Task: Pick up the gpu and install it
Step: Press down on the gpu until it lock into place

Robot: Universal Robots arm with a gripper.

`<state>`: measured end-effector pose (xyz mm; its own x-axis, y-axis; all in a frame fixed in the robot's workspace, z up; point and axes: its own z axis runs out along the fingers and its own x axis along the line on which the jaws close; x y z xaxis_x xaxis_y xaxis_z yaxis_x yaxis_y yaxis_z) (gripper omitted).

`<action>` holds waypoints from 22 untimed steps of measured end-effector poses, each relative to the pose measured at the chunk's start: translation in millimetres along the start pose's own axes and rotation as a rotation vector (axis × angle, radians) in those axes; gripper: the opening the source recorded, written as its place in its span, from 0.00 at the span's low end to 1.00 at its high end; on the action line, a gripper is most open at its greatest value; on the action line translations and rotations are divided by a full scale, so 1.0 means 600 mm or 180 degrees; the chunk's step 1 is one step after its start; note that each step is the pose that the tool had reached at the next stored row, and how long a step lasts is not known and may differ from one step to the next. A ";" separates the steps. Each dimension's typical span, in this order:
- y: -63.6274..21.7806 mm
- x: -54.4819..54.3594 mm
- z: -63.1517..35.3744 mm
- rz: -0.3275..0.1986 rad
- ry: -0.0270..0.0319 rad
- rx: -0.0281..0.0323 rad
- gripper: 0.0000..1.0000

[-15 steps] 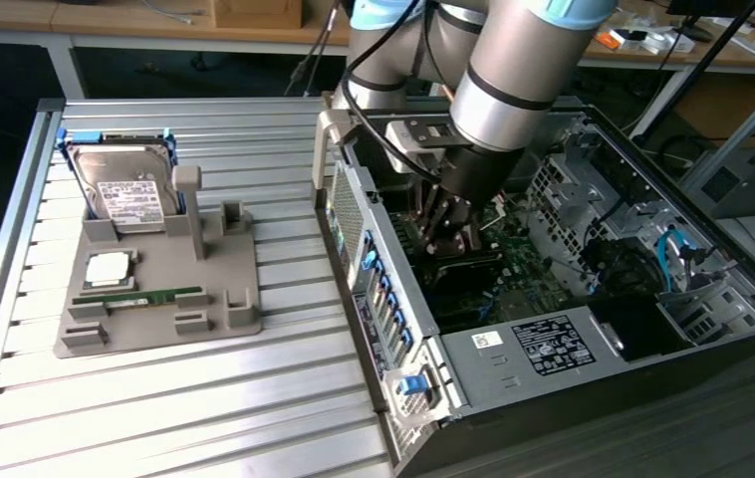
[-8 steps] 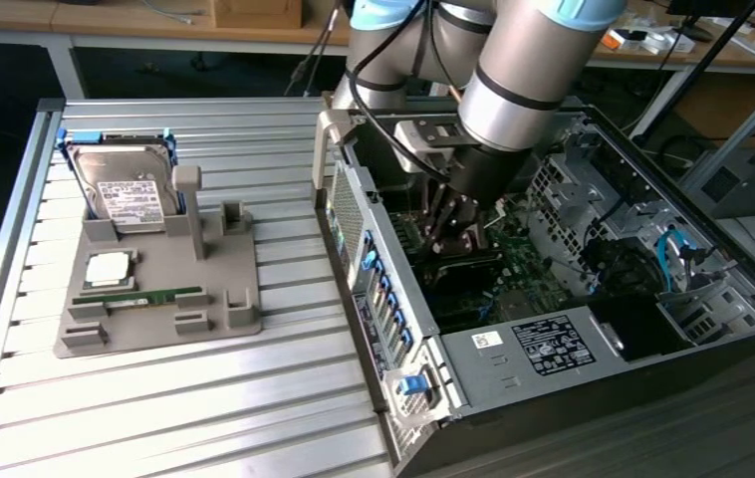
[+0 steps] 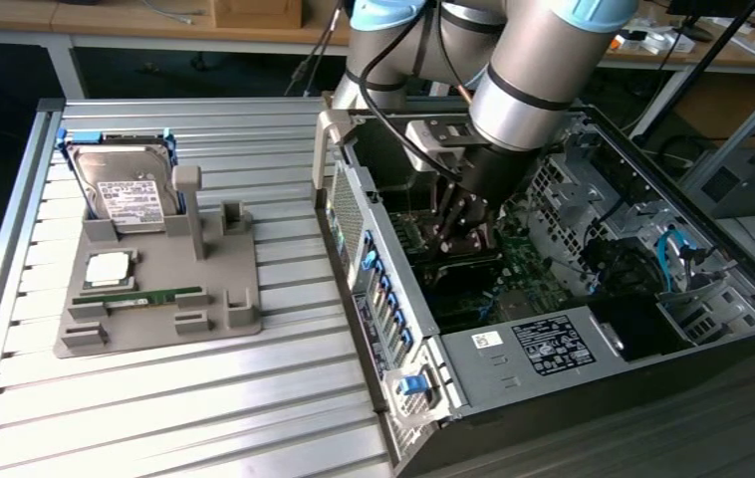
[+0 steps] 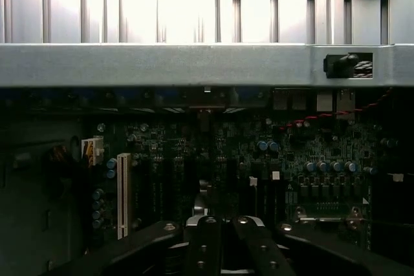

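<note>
My gripper (image 3: pixel 464 227) reaches down inside the open computer case (image 3: pixel 391 299), just above the motherboard (image 3: pixel 517 274). Its fingers (image 4: pixel 208 240) are pressed together in the wrist view. A thin dark strip runs from them toward the case's rear wall; this appears to be the gpu (image 4: pixel 204 189) seen edge-on, standing over the expansion slots. In the exterior view the card is mostly hidden by the fingers and the arm.
A grey parts holder (image 3: pixel 225 319) lies on the slatted table at the exterior view's left, carrying a hard drive (image 3: pixel 131 194), a processor (image 3: pixel 110 267) and a RAM stick (image 3: pixel 138 297). The case's metal rear wall (image 4: pixel 194 64) stands close ahead of the gripper. A white slot (image 4: pixel 123 195) lies beside it.
</note>
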<state>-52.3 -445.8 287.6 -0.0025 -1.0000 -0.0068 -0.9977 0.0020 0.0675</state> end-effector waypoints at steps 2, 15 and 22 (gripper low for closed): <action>0.002 0.000 0.000 0.0000 0.0000 0.0000 0.11; 0.004 0.000 0.004 0.0003 -0.0009 0.0000 0.11; 0.004 0.000 0.004 0.0003 -0.0009 0.0000 0.29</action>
<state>-54.9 -445.7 285.1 -0.0036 -0.9999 -0.0096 -0.9977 0.0029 0.0676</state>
